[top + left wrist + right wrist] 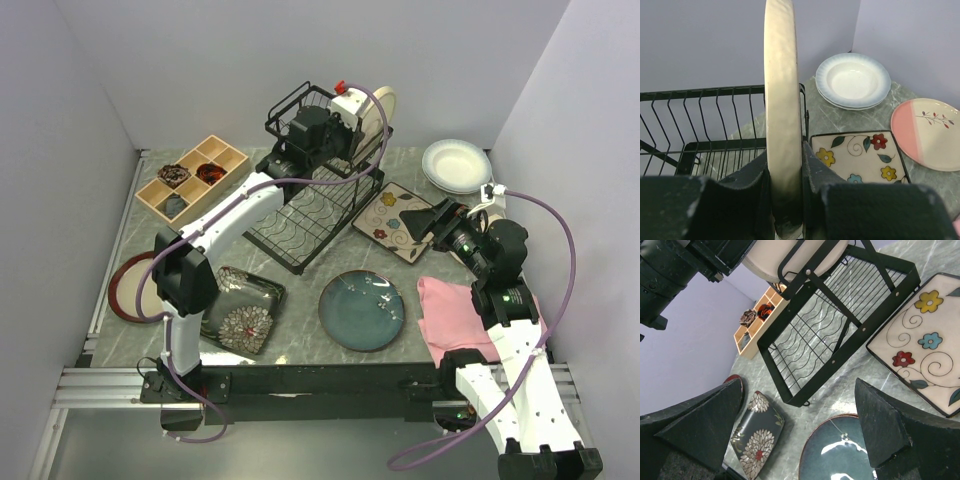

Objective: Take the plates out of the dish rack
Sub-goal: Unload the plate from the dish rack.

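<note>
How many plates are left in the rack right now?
1: the cream plate, upright in the dish rack, gripped by the left gripper. No others show there.

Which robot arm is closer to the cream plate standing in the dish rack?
Left. The left end effector is clamped on the edge of the cream plate in the dish rack. The right end effector hangs open beside the rack, near the flowered square plate.

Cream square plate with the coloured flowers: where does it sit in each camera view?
Top external: cream square plate lying flat, right of centre.
Left wrist: the plate lower right of centre.
Right wrist: the plate at the right edge, partly cut off.
Shared landmark: the dish rack, just beside it.
</note>
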You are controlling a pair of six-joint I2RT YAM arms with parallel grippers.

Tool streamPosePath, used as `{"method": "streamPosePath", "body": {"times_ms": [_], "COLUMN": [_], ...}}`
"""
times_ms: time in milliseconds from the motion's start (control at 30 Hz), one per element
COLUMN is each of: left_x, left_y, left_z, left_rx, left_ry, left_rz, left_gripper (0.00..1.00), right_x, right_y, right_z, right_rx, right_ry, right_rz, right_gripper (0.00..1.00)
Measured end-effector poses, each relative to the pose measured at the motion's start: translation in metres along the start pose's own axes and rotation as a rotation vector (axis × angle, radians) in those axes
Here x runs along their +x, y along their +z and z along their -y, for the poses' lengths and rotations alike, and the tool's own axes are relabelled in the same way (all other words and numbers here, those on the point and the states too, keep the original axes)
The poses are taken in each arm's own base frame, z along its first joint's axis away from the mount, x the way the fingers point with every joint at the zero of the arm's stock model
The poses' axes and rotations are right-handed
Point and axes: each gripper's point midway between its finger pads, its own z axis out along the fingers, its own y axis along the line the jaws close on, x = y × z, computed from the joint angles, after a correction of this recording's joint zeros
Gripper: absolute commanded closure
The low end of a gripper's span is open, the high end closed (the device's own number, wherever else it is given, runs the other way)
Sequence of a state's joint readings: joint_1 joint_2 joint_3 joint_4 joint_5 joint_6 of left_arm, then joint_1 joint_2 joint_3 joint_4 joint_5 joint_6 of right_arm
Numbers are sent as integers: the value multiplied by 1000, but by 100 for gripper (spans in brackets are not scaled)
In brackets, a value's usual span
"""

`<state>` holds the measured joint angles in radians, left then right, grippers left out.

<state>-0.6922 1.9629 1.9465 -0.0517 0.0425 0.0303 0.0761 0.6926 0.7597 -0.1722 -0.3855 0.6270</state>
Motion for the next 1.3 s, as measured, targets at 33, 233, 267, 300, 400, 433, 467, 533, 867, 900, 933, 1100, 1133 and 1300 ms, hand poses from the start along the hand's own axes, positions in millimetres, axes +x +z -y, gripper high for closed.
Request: {"method": "streamPosePath", "body": {"times_ms": [33, 233, 267, 300, 400, 433, 467, 533, 867, 900, 933, 1100, 1133, 1300], "left_x": [0, -7, -10, -14, -24, -27, -30, -33, -34, -34, -34, -35, -35, -40], "left_y": [0, -2, -3, -3, -5, -6, -6, -6, -7, -7, -7, -7, -8, -11], "left_z": [0, 0, 1, 1, 4, 4, 5, 6, 6, 6, 6, 6, 6, 6], "left_rx": [3, 36, 45, 53, 73, 77, 82, 90, 95, 95, 95, 96, 96, 96], "left_ry": [0, -6, -5, -4, 0, 4, 7, 10, 16, 16, 17, 20, 22, 29], "left_rz": [1, 8, 11, 18, 33, 39, 47, 54, 57, 57, 58, 58, 59, 64], "left_gripper": [99, 99, 99, 99, 99, 99, 99, 99, 99, 99, 99, 99, 99, 99], "right_x": [0, -1, -1, -2, -3, -4, -4, -4, -3, -3, -3, -3, -3, -3], "right_y": [0, -1, -1, -2, -3, -4, -4, -4, -5, -5, -5, -5, -5, -5], "right_z": [0, -1, -1, -1, -2, -2, -3, -3, -2, -2, -2, -2, -2, -2], "right_rx": [0, -1, -1, -2, -2, -2, -3, -4, 0, 0, -1, 0, 0, 1], "right_ry": [0, -2, -2, -3, -6, -8, -10, -12, -13, -13, -13, -13, -13, -13], "right_rz": [0, 5, 7, 9, 18, 21, 23, 23, 19, 19, 18, 19, 19, 19], "right_gripper": [0, 0, 0, 0, 0, 0, 0, 0, 0, 0, 0, 0, 0, 0]}}
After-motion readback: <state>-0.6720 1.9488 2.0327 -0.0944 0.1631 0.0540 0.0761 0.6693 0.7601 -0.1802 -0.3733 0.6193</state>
